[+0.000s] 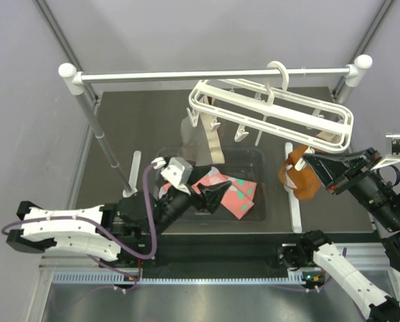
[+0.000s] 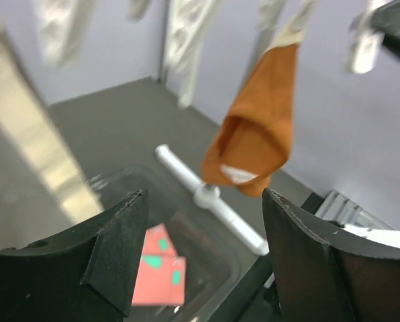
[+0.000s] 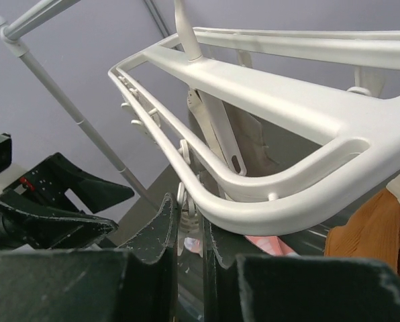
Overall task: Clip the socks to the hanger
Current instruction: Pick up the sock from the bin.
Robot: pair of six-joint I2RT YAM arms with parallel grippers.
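Left gripper [image 2: 205, 201] is spread wide, holding nothing. It hovers over the socks [image 1: 233, 194], which lie flat in the clear bin [image 1: 257, 157] below its fingers. Right gripper [image 3: 190, 231] is pinched onto a clip [image 3: 182, 201] under the hanger [image 3: 274, 100].

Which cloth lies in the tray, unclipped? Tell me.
The pink socks, flat in the tray; the orange cloth and the beige cloth hang from the hanger.

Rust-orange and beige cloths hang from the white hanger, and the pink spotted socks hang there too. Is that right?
Wrong on the socks: the top view shows them lying in the clear bin, not clipped. The rust-orange cloth and the beige cloth do hang from the hanger.
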